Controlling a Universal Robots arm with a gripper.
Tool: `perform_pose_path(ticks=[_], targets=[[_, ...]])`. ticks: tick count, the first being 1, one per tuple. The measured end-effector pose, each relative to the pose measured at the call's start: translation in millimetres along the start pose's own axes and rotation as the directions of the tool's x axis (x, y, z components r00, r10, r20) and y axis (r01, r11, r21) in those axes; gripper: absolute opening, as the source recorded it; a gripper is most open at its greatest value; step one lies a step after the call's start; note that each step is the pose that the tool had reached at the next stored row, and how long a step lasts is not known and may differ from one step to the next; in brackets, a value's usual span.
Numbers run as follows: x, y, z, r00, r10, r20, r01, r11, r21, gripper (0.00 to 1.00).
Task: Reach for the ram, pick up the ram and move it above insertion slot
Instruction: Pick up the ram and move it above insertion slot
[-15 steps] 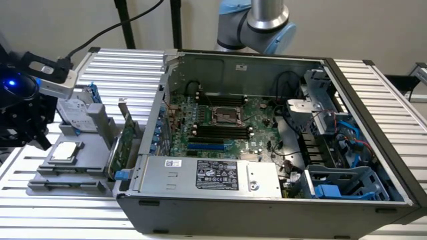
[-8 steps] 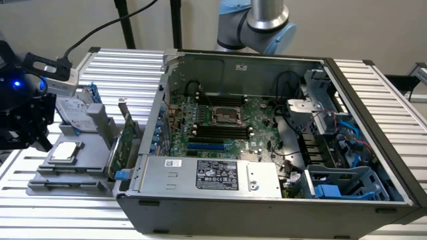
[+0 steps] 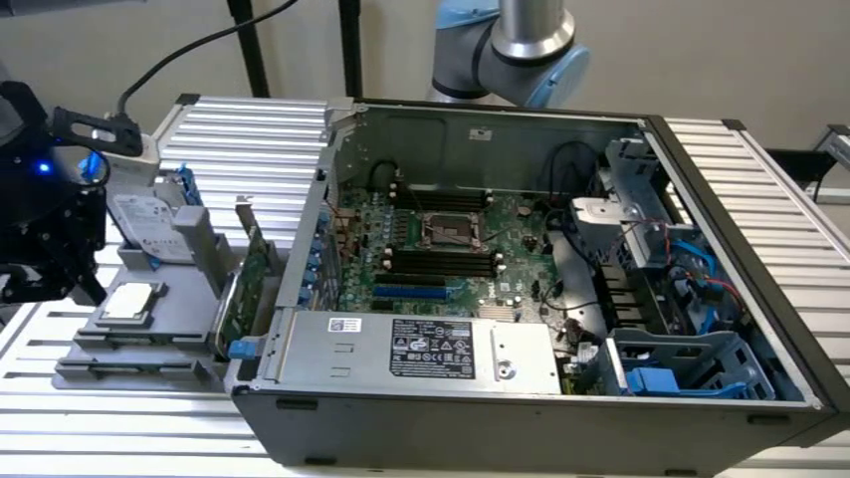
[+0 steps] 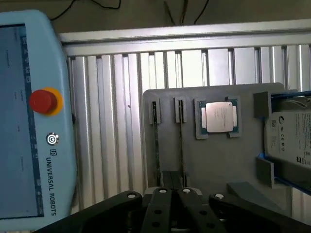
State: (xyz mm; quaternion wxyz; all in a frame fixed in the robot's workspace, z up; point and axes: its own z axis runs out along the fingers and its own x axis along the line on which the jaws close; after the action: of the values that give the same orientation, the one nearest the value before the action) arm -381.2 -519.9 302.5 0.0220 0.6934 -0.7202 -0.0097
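Two ram sticks stand on edge in narrow slots of a grey holder (image 4: 218,165), seen as thin lines: one ram (image 4: 181,145) and a second ram (image 4: 156,143) beside it. My black gripper (image 4: 173,187) hangs over the holder's near end, roughly in line with the gap between the two sticks and closer to the first one. In the exterior view my gripper (image 3: 47,259) is at the far left, above the holder (image 3: 133,344). The motherboard's black memory slots (image 3: 439,261) lie inside the open computer case, far from the gripper.
The holder also carries a CPU (image 4: 221,117), a hard drive (image 4: 291,136) and a wider green expansion card (image 3: 243,289). A Universal Robots teach pendant (image 4: 29,121) lies beside it on the ribbed aluminium table. A power supply (image 3: 412,349) and drive cages line the case's walls.
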Motion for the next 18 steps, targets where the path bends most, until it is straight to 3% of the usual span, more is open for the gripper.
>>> perform_pose_path(ticks=[4, 8, 12, 15, 17, 18], targets=[[1.2, 0.0, 1.1, 0.9987, -0.052, -0.0021, 0.052, 0.9987, 0.0009, 0.11], [10.1, -0.3, 1.8, 0.9984, -0.057, -0.0024, 0.057, 0.9984, 0.0011, 0.11], [11.1, -0.3, 1.7, 0.9984, -0.057, -0.0025, 0.057, 0.9984, 0.001, 0.11], [11.1, -0.3, 1.8, 0.9984, -0.057, -0.0025, 0.057, 0.9984, 0.0011, 0.18], [11.2, -0.4, 1.8, 0.9984, -0.057, -0.0025, 0.057, 0.9984, 0.0011, 0.3], [11.2, -0.3, 2.1, 0.9984, -0.057, -0.0025, 0.057, 0.9984, 0.001, 0.3]])
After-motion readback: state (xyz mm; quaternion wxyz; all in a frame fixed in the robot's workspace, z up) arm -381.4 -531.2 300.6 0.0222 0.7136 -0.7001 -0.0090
